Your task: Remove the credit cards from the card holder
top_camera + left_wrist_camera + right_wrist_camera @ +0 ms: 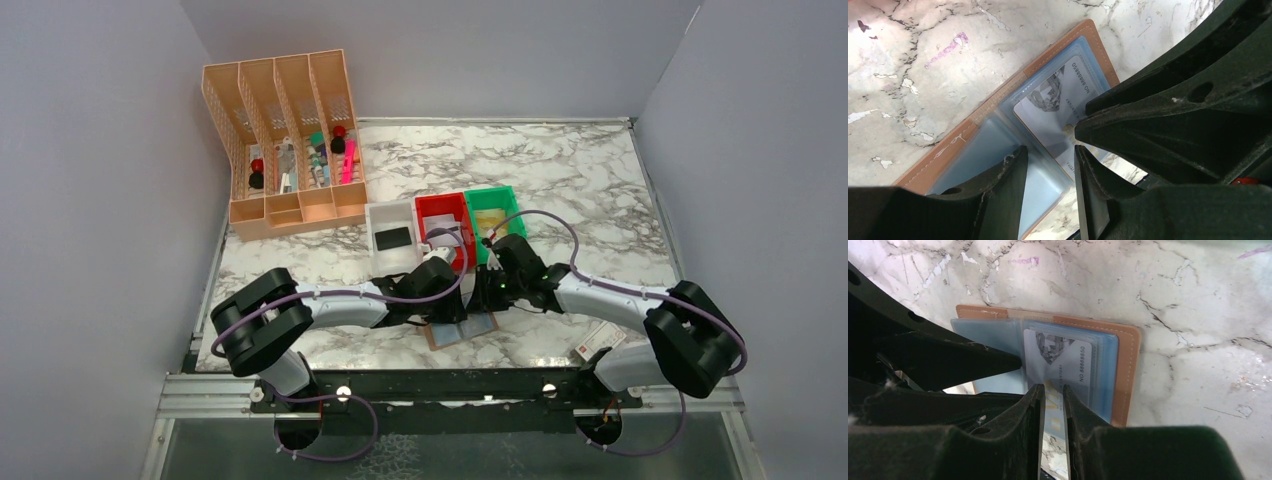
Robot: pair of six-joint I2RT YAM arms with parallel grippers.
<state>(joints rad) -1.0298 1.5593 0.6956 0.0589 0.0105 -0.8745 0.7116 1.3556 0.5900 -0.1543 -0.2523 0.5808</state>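
Right end effector is slightly parted over a pale credit card, still half-sleeved in the open card holder at the surface's six o'clock edge. Left end effector, parted, presses the holder. Extraction has barely begun.

Table: glossy marble-look top, white with grey veins. Holder: tan leather-look cover, matt, stitched edge; inner sleeves clear bluish plastic, shiny. Card: smooth glossy plastic, pale, printed. Fingers: black matt plastic, slightly rough, scuffed. Bins: smooth plastic, probably; too small to be sure. Organizer: peach perforated plastic.
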